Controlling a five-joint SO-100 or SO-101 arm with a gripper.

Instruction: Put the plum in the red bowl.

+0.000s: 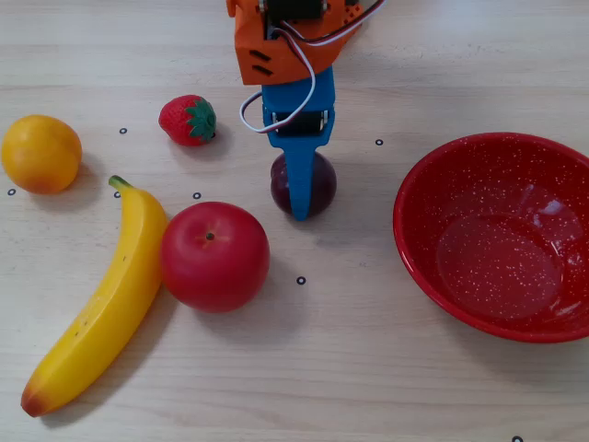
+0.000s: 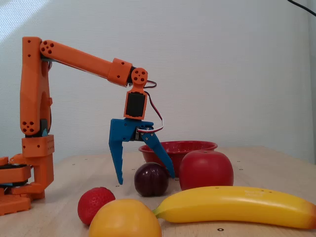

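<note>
From above, in a fixed view, the gripper [image 1: 299, 189] hangs right over the plum [image 1: 319, 183], its blue finger lying across the fruit's middle so only the dark flanks show on either side. The plum sits on the wooden table [image 1: 368, 368], near the apple [image 1: 214, 256] and well apart from the red bowl [image 2: 177, 147], which stands empty off to the right in this view; the strawberry [image 1: 188, 120], the banana [image 1: 101, 304] and the orange [image 1: 40, 153] lie further left, clear of the approach. From the side, in a fixed view, the jaws stand spread wide, one blue finger on each side of the plum, tips low beside it and not yet touching it as far as I can tell. The fruit is still resting on the table, nothing gripped. To my eye the step is the final descent and close. It would go best if the arm sank a little more, so the fingers meet the plum at its widest part rather than its upper curve, since a glossy round fruit could squirt out. I'd keep it centred between the fingers, close gently, and watch that the far finger stays off the apple just beside it.
</note>
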